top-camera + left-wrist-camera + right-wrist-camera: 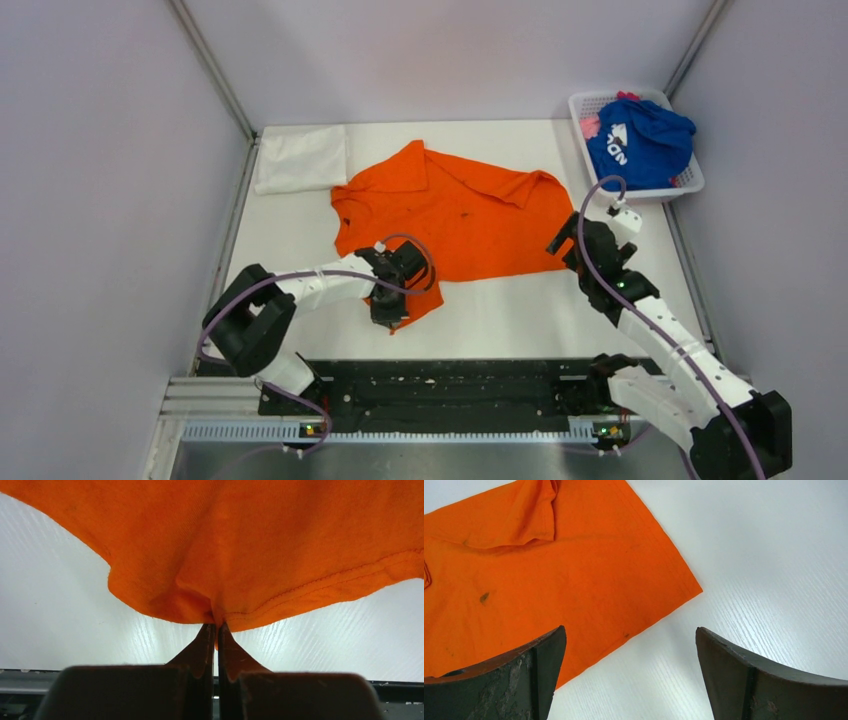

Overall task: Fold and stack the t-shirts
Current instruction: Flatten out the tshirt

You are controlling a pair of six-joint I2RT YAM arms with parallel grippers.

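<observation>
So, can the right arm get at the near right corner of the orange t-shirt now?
Probably yes. The right end effector hangs open just by that corner of the orange t-shirt, with nothing between them. The left end effector pinches the hem on the other side, clear of it.

One t-shirt (450,215) is spread in the middle of the table (520,310), and a folded cloth (300,158) is laid behind it at the far left corner. More t-shirts (640,142) are piled in a basket (690,183) at the far right corner. The left gripper (388,312) is set on the near left corner of the first t-shirt, the right gripper (563,240) at its right edge.
</observation>
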